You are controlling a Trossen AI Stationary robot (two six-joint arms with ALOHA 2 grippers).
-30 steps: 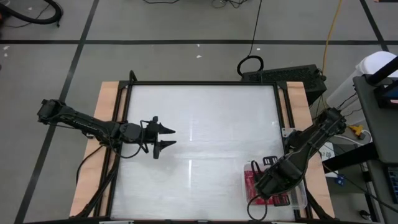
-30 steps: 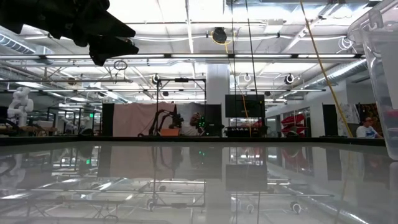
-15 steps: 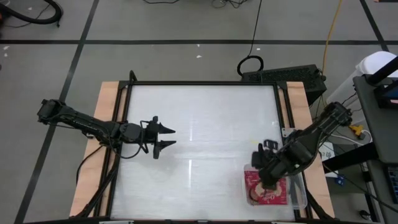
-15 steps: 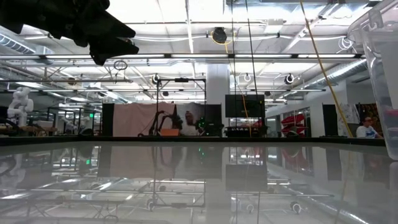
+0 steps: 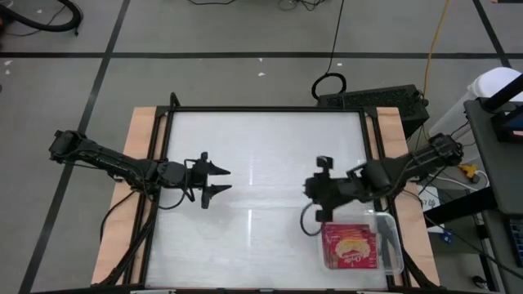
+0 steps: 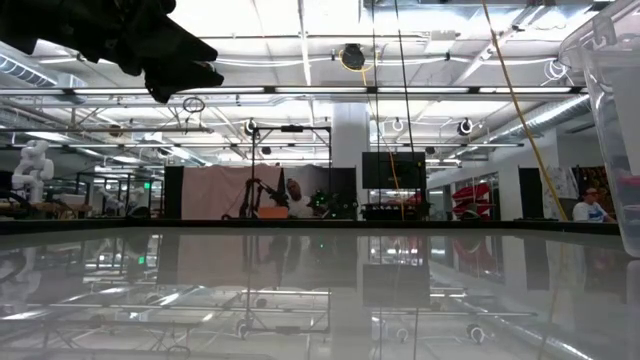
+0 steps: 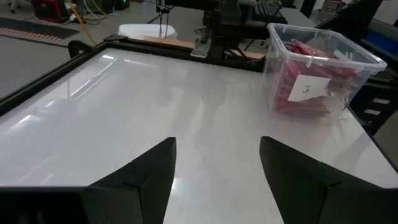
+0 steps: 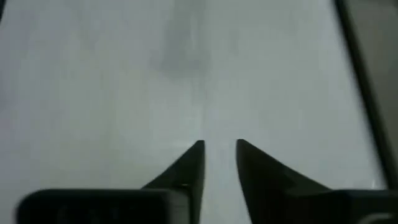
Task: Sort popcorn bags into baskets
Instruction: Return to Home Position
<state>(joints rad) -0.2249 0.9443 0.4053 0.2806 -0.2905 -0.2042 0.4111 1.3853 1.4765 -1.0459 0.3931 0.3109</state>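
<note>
Two tools: the left tool hangs over the surface, fingers wide apart, empty. The right tool is barely parted and holds nothing. One bin sits near it, far from the left tool, holding stacked red packets; their number is hidden.

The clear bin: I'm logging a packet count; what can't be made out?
High view: popcorn bags lie stacked in the clear bin; the top one hides the rest.
Left wrist view: a paper label and overlapping packets block a count.
Low view: the frame's right edge cuts the bin off.
</note>
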